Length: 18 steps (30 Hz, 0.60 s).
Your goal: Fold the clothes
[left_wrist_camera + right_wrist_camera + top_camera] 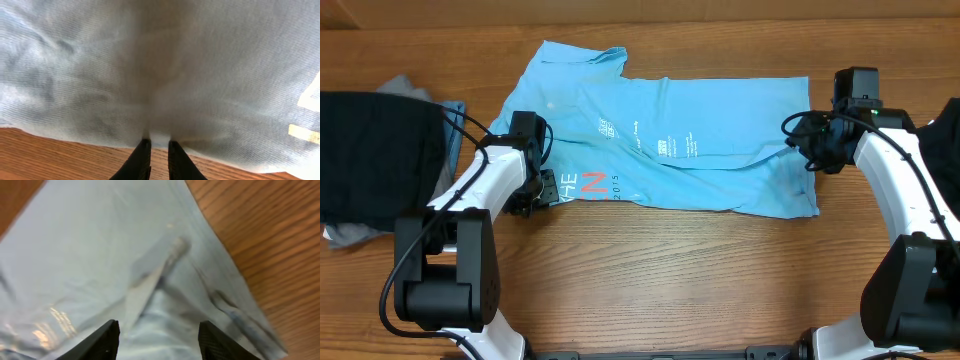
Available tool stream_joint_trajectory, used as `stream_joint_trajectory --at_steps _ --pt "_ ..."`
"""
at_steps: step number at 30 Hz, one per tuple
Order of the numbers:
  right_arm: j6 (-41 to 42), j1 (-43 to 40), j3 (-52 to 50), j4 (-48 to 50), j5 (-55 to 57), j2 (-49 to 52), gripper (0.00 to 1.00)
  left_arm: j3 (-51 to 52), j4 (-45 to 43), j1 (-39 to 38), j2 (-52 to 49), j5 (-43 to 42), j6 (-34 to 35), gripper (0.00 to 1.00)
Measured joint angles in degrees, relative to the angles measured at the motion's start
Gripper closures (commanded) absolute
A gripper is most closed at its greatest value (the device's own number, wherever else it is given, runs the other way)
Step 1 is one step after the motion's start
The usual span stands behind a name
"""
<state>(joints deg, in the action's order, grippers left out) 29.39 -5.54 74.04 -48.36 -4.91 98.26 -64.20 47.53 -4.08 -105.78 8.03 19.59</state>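
Note:
A light sky-blue T-shirt [700, 140] lies spread across the wooden table, partly folded, with white-and-red lettering [595, 183] near its lower left edge. My left gripper [542, 188] sits at that edge. In the left wrist view its tips [159, 144] touch the hem of the shirt [175, 65], a narrow gap with bare wood showing between the fingers. My right gripper [805, 150] is at the shirt's right end. In the right wrist view its jaws [159, 330] stand wide apart over the wrinkled cloth [100, 255], next to a raised fold [165, 260].
A black garment [375, 150] lies at the far left on top of grey cloth [350, 235], with a bit of blue fabric [455, 110] beside it. Something black [945, 140] shows at the right edge. Bare table [670, 280] lies in front of the shirt.

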Motion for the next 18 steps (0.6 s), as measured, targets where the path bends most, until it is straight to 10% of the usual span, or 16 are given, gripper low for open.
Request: stream_joint_trajectory --at_steps 18 --pt "11.10 0.00 -0.02 4.81 -2.32 9.16 0.59 0.02 0.68 0.00 0.00 0.39 0.00 0.82"
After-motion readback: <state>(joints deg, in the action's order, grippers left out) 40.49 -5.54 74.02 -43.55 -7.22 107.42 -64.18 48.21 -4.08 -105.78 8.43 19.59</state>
